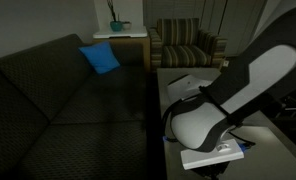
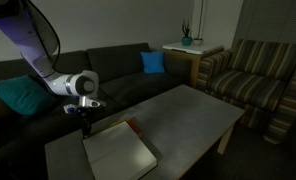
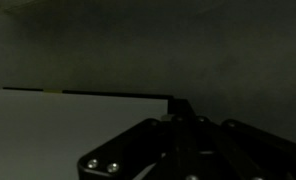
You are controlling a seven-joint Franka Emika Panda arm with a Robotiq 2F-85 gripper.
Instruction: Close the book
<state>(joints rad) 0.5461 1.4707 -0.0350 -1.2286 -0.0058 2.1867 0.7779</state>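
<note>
Far left of the hand in an exterior view, a teal cushion on the dark sofa. Next, the white arm, bent down from the upper left corner to the hand. Hand pointed down at a slant, low over the grey tabletop, at the far left corner of the book. Touching the book or only just beside it: cannot tell. Fingers dark and small, clenched shut.

Just right of the hand and nearer the camera, the book lying open and flat on the tabletop, plain white pages up, a reddish sliver at its far edge. Further right and behind the hand, a blue cushion on the sofa, then a side table with a potted plant, then a striped armchair, well apart from the hand.

In the wrist view, a white page of the book across the lower left, close below the hand, with the hand's dark housing at the bottom edge.

In an exterior view, the book at lower right, partly hidden behind the arm.
</note>
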